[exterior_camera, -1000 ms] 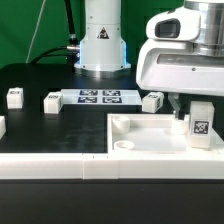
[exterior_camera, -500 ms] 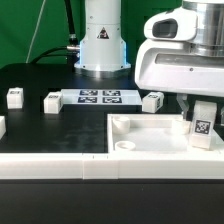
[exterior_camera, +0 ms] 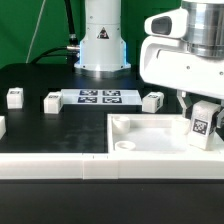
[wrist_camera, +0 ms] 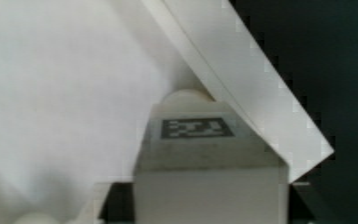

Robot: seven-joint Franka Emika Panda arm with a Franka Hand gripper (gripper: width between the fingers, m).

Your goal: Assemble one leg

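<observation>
My gripper (exterior_camera: pixel 203 112) is shut on a leg (exterior_camera: pixel 202 123), a small white oblong block with a black-and-white tag facing the camera. It holds the leg upright over the exterior view's right part of the large white square panel (exterior_camera: pixel 150 133), near its right corner. In the wrist view the held leg (wrist_camera: pixel 201 160) fills the middle, tag up, with the panel's raised rim (wrist_camera: pixel 247 80) running slantwise past it. Dark fingers (wrist_camera: pixel 311 195) flank the leg. Three more legs lie on the table: one at the far left (exterior_camera: pixel 15 97), one (exterior_camera: pixel 52 101) beside it, one (exterior_camera: pixel 152 101) behind the panel.
The marker board (exterior_camera: pixel 100 97) lies at the back in front of the robot base (exterior_camera: pixel 102 45). A white ledge (exterior_camera: pixel 60 167) runs along the table's front. Another white part (exterior_camera: pixel 2 126) sits at the exterior view's left edge.
My gripper with the held leg has turned slightly in place. The other parts have not moved.
</observation>
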